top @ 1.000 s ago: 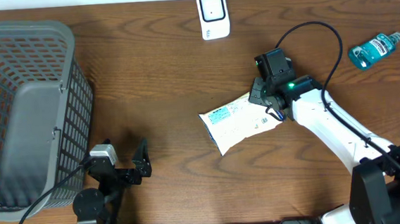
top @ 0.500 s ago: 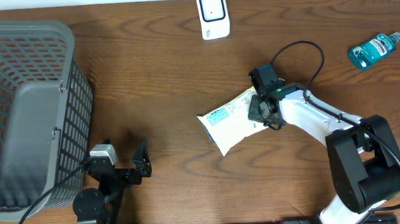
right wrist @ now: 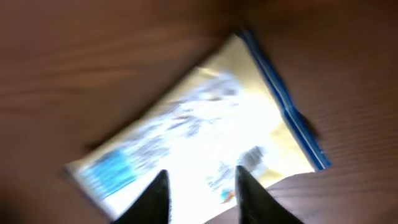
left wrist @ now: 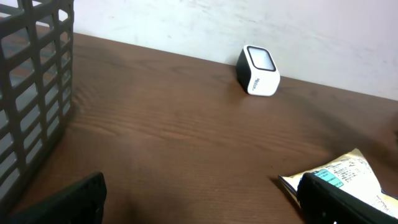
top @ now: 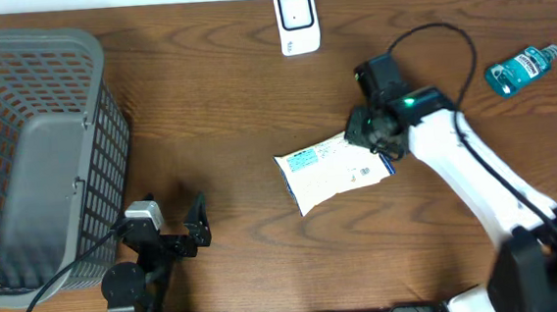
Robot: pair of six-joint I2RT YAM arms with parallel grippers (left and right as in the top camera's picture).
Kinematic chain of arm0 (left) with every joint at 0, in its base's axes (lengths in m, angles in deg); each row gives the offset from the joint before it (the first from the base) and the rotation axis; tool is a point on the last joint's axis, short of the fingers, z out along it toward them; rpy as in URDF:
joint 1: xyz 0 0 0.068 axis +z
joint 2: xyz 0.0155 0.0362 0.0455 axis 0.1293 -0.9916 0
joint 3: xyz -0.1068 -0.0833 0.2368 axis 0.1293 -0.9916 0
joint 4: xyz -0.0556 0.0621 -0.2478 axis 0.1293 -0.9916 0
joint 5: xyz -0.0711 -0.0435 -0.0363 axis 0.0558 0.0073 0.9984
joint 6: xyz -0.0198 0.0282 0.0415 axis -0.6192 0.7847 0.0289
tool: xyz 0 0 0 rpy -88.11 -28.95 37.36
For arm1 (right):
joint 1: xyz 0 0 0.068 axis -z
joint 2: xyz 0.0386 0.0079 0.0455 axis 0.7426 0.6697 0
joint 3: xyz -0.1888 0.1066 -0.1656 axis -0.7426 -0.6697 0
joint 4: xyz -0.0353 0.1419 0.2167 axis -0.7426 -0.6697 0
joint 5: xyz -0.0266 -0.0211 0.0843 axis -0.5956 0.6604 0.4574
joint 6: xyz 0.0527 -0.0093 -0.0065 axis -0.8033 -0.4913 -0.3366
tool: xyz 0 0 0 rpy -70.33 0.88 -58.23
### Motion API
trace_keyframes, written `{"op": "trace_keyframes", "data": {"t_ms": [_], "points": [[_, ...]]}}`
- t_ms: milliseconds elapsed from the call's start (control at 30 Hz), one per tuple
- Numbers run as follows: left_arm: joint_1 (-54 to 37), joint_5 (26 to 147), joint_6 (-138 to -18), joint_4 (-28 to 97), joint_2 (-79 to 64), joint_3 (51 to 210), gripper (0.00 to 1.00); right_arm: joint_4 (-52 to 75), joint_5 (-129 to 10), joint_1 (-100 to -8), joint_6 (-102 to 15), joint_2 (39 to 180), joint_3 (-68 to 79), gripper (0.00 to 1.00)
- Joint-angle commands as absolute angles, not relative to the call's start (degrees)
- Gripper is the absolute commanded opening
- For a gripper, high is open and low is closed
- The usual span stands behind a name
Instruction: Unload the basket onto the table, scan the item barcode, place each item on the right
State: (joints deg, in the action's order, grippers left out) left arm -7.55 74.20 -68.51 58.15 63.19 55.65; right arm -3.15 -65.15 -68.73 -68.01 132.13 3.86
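The table (top: pixel 216 111) carries a grey basket (top: pixel 33 153) on my left. The white packet (top: pixel 327 170) lies flat mid-table, well apart from the scanner (top: pixel 298 20). My right jaws hover narrowly parted at its right end; my left jaws stand wide, empty.

A flat cream-white pouch (top: pixel 334 172) lies skewed on the table (top: pixel 216 111), with a blue label at its left end and a blue strip along its right edge (the print is too blurred to read). The small white scanner (top: pixel 297 20), dark-faced, stands well apart near the far edge.
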Motion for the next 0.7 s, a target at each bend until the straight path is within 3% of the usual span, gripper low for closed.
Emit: {"op": "trace_keyframes", "data": {"t_ms": [0, 100, 133, 333, 667], "points": [[-7.7, 74.9, -67.9, 57.2, 63.5, 54.5, 0.98, -3.7, -56.8, -69.5, -69.8, 130.4, 4.3, 0.35], [-7.7, 74.9, -67.9, 57.2, 63.5, 54.5, 0.98, -6.3, -55.8, -70.4, -69.7, 130.6, 3.7, 0.04], [-7.7, 74.9, -67.9, 57.2, 63.5, 54.5, 0.98, -7.5, -56.4, -70.9, -69.5, 130.6, 3.1, 0.01], [-7.7, 74.9, -67.9, 57.2, 63.5, 54.5, 0.98, -10.3, -63.4, -74.6, -69.5, 130.8, -4.2, 0.01], [-7.7, 74.9, -67.9, 57.2, 63.5, 54.5, 0.98, 3.8, -66.9, -75.5, -69.9, 130.8, -20.0, 0.06]]}}
